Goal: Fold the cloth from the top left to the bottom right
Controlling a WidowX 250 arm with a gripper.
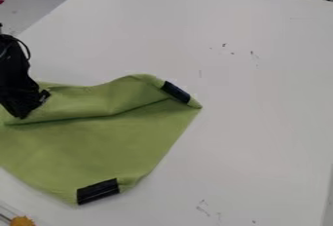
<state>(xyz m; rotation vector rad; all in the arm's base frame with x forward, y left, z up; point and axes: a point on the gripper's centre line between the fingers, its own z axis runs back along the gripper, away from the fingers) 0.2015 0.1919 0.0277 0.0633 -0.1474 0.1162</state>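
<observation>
- Probably, folding was under way at frame left.
- Whether the gripper [31, 105] grasped the cloth [98, 147], I couldn't tell.
- Next needed: a lower-rightward pull.

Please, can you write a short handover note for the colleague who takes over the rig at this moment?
Tool: at the upper left edge of the green cloth; I cannot tell if it grips.
Cloth: at the left of the white table, a crease running along its upper part, black patches near its right corner and bottom corner.
Done: upper part creased only.
Left: bring the top left over to the bottom right, then release.
</observation>
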